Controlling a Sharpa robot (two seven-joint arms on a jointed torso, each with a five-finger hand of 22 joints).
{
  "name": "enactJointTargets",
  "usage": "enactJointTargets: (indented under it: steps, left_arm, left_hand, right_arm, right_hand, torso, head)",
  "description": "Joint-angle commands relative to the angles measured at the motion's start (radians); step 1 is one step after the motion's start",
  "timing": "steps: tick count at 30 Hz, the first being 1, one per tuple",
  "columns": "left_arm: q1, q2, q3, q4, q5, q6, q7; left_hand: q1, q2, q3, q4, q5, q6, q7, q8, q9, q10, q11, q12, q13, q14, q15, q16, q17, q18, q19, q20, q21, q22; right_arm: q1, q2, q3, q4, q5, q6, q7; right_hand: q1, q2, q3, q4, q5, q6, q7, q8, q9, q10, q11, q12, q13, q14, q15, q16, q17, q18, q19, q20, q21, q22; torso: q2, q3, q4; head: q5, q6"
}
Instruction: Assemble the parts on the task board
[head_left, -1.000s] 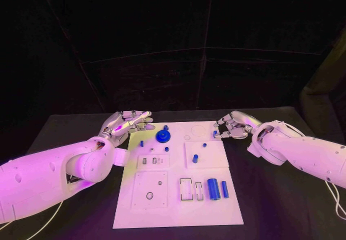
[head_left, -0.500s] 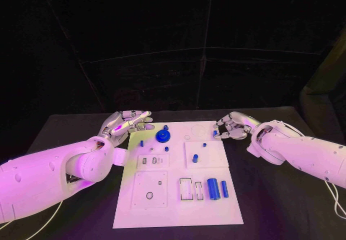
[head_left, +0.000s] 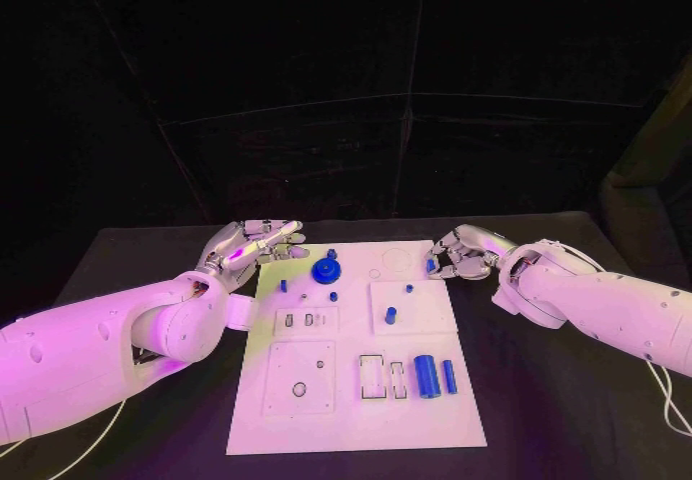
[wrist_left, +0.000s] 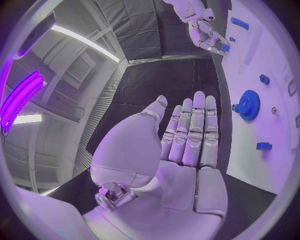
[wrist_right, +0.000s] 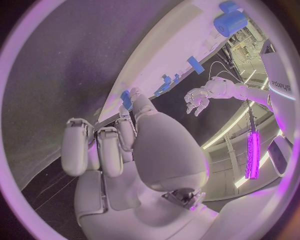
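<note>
At the task board's far right corner, the right hand pinches a small blue part, mostly hidden by fingers. Left hand hovers flat, fingers apart, empty, beside the blue gear seated on the board.

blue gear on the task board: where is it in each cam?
Head view: blue gear at the far end of the task board, nearer the left hand.
Left wrist view: gear on the board beyond the open hand's fingertips.
Right wrist view: I cannot pick it out with confidence among the small blue parts.
Shared landmark: the right hand, also visible at.
</note>
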Motion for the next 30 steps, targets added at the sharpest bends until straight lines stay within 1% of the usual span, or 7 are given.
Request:
enactJointTargets:
  steps: [1, 10, 15, 18, 20, 26, 30]
  left_arm:
    - [0.001, -0.001, 0.001, 0.0, -0.001, 0.016, -0.003]
    - [0.001, -0.002, 0.001, -0.001, -0.001, 0.018, -0.004]
    - [0.001, -0.002, 0.001, -0.001, -0.001, 0.018, -0.005]
    - [0.001, -0.002, 0.001, -0.001, -0.001, 0.018, -0.005]
    - [0.001, -0.002, 0.001, -0.002, -0.001, 0.018, -0.005]
    - [0.001, -0.002, 0.001, -0.002, -0.001, 0.019, -0.006]
    - [0.001, -0.003, 0.001, -0.002, -0.001, 0.019, -0.006]
  left_hand:
    - [0.004, 0.003, 0.003, -0.005, 0.002, 0.003, 0.003, -0.003, -0.001, 0.0, 0.001, -0.004, -0.001, -0.002, -0.003, -0.006, 0.001, 0.007, 0.006, -0.001, -0.005, -0.002]
    - [0.004, 0.003, 0.003, -0.005, 0.002, 0.003, 0.003, -0.003, -0.001, 0.0, 0.001, -0.004, -0.001, -0.002, -0.003, -0.006, 0.001, 0.007, 0.006, -0.001, -0.005, -0.002]
    - [0.004, 0.003, 0.003, -0.005, 0.002, 0.003, 0.003, -0.003, -0.001, 0.0, 0.001, -0.004, -0.001, -0.002, -0.003, -0.006, 0.001, 0.007, 0.006, -0.001, -0.005, -0.002]
    - [0.004, 0.003, 0.003, -0.005, 0.002, 0.003, 0.003, -0.003, -0.001, 0.0, 0.001, -0.004, -0.001, -0.002, -0.003, -0.006, 0.001, 0.007, 0.006, -0.001, -0.005, -0.002]
    - [0.004, 0.003, 0.003, -0.005, 0.002, 0.003, 0.003, -0.003, -0.001, 0.0, 0.001, -0.004, -0.001, -0.002, -0.003, -0.006, 0.001, 0.007, 0.006, -0.001, -0.005, -0.002]
    - [0.004, 0.003, 0.003, -0.005, 0.002, 0.003, 0.003, -0.003, -0.001, 0.0, 0.001, -0.004, -0.001, -0.002, -0.003, -0.006, 0.001, 0.007, 0.006, -0.001, -0.005, -0.002]
    - [0.004, 0.003, 0.003, -0.005, 0.002, 0.003, 0.003, -0.003, -0.001, 0.0, 0.001, -0.004, -0.001, -0.002, -0.003, -0.006, 0.001, 0.007, 0.006, -0.001, -0.005, -0.002]
  right_arm:
    - [0.001, 0.0, 0.0, -0.001, -0.016, 0.02, -0.011]
    - [0.001, -0.001, 0.0, -0.001, -0.021, 0.018, -0.018]
    - [0.001, 0.0, 0.0, 0.0, -0.017, -0.006, -0.011]
    - [0.001, 0.0, 0.0, 0.0, -0.012, -0.021, -0.01]
    - [0.001, 0.001, 0.0, 0.001, -0.01, -0.031, -0.01]
    - [0.001, 0.005, 0.0, 0.002, -0.002, -0.055, -0.023]
    - [0.001, 0.006, 0.001, 0.005, 0.002, -0.069, -0.036]
  right_hand:
    - [0.0, 0.008, 0.004, -0.001, -0.005, 0.008, 0.002, 0.006, 0.001, 0.011, -0.008, 0.001, 0.002, 0.08, -0.006, 0.003, 0.158, -0.007, -0.001, -0.006, 0.001, 0.001]
    - [-0.004, 0.013, 0.01, -0.003, -0.005, 0.018, 0.0, 0.008, 0.001, 0.014, -0.01, 0.006, 0.006, 0.08, -0.008, 0.004, 0.16, -0.007, 0.0, -0.008, 0.002, 0.005]
    - [-0.015, 0.029, 0.028, -0.003, -0.004, 0.057, -0.014, 0.024, 0.004, 0.025, -0.021, 0.017, 0.017, 0.082, -0.016, 0.006, 0.166, -0.009, 0.004, -0.014, 0.006, 0.012]
    - [-0.021, 0.031, 0.033, -0.003, -0.004, 0.069, -0.019, 0.028, 0.005, 0.03, -0.026, 0.023, 0.023, 0.083, -0.02, 0.008, 0.169, -0.01, 0.008, -0.017, 0.009, 0.019]
    - [-0.023, 0.031, 0.035, -0.003, -0.004, 0.071, -0.02, 0.029, 0.005, 0.032, -0.026, 0.024, 0.024, 0.083, -0.021, 0.009, 0.171, -0.011, 0.009, -0.018, 0.01, 0.022]
    - [-0.03, 0.031, 0.037, -0.001, -0.004, 0.074, -0.021, 0.029, 0.004, 0.034, -0.028, 0.026, 0.026, 0.083, -0.022, 0.009, 0.172, -0.011, 0.011, -0.02, 0.012, 0.025]
    - [-0.034, 0.031, 0.038, 0.0, -0.004, 0.073, -0.022, 0.028, 0.003, 0.034, -0.029, 0.025, 0.025, 0.083, -0.023, 0.009, 0.171, -0.011, 0.011, -0.022, 0.012, 0.025]
  torso:
    - [0.0, -0.0002, 0.0007]
    - [0.0, 0.0008, -0.0006]
    - [0.0, 0.0003, -0.0006]
    - [0.0, 0.0007, -0.0002]
    - [0.0, 0.0011, -0.0001]
    - [0.0, 0.0004, 0.0002]
    - [0.0, 0.001, 0.0001]
  head:
    - [0.0, -0.001]
    - [0.001, -0.002]
    - [0.001, -0.001]
    - [0.0, -0.003]
    - [0.001, -0.003]
    - [0.0, -0.004]
    - [0.001, -0.004]
